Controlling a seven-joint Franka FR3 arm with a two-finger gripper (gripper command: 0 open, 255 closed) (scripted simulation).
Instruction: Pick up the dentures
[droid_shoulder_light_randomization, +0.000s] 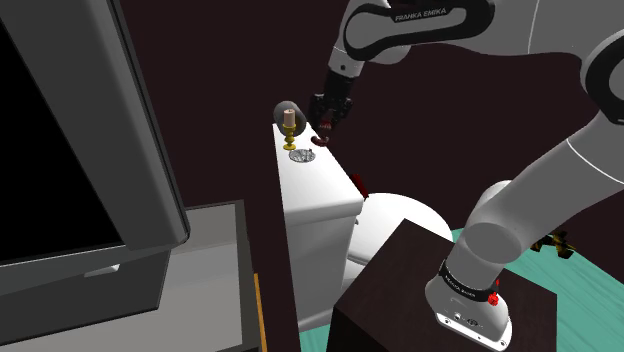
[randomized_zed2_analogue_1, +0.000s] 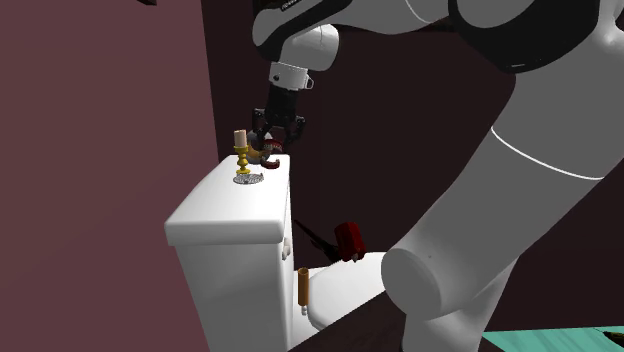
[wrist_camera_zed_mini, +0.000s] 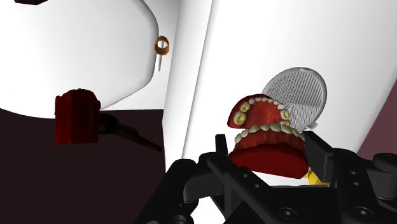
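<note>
Upper middle of the shoulder view, over the toilet tank lid (droid_shoulder_light_randomization: 318, 182) beside a candlestick (droid_shoulder_light_randomization: 289, 124), the gripper (wrist_camera_zed_mini: 269, 154) clasps the dentures (wrist_camera_zed_mini: 264, 127) between its narrowed fingers; they look light, stiff and slippery, so squeezing the red gum flanks, not teeth, seems safest

This is a home bathroom. A white toilet stands mid-frame in the shoulder view, its cistern (droid_shoulder_light_randomization: 318, 195) against a dark maroon wall (droid_shoulder_light_randomization: 230, 90) and its bowl (droid_shoulder_light_randomization: 400, 225) lower to the right. A candle on a brass holder (droid_shoulder_light_randomization: 289, 122) stands on the cistern lid. Teal floor (droid_shoulder_light_randomization: 585, 300) shows at lower right.
</note>
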